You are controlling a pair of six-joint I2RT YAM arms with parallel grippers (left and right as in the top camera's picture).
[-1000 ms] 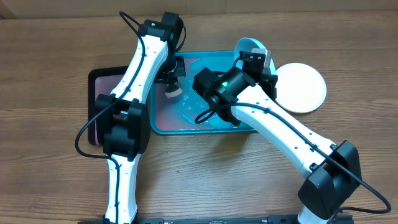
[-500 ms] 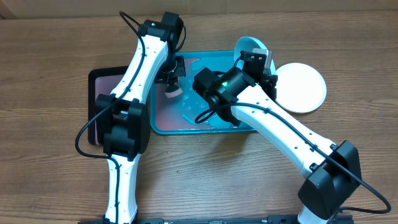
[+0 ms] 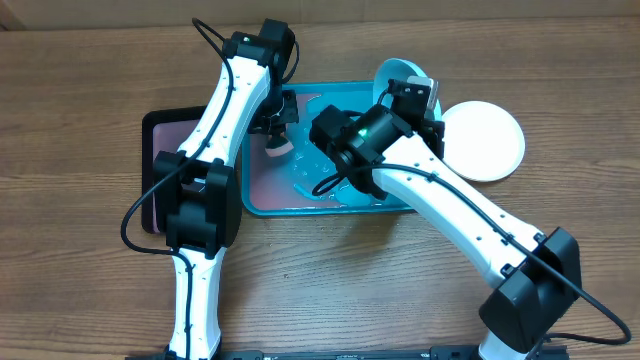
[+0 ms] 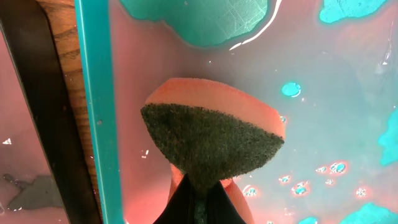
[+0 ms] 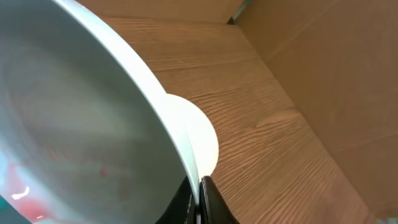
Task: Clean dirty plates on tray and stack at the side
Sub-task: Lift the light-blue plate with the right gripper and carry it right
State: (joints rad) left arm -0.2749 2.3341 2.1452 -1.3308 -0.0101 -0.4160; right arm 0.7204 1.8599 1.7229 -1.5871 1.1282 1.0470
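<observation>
The turquoise tray [image 3: 300, 200] lies mid-table, its floor [image 4: 348, 106] wet with pinkish water. Over its left part my left gripper [image 3: 273, 130] is shut on a sponge [image 4: 211, 134], orange with a dark green scouring face, close to the tray's rim [image 4: 93, 93]. My right gripper [image 3: 425, 102] is shut on the rim of a light blue plate [image 3: 396, 72] and holds it tilted at the tray's back right corner. The plate's inside [image 5: 74, 124] shows faint red smears low down, and my right gripper [image 5: 199, 202] pinches its edge. A white plate [image 3: 484, 140] rests on the table to the right, visible behind the held plate's edge as the white plate [image 5: 200, 134].
A black tray with a pinkish inside [image 3: 160, 135] lies just left of the turquoise tray; its dark rim [image 4: 31, 99] shows in the left wrist view. A brown cardboard wall [image 5: 336, 68] stands beyond the table at the right. Both arms cross over the tray.
</observation>
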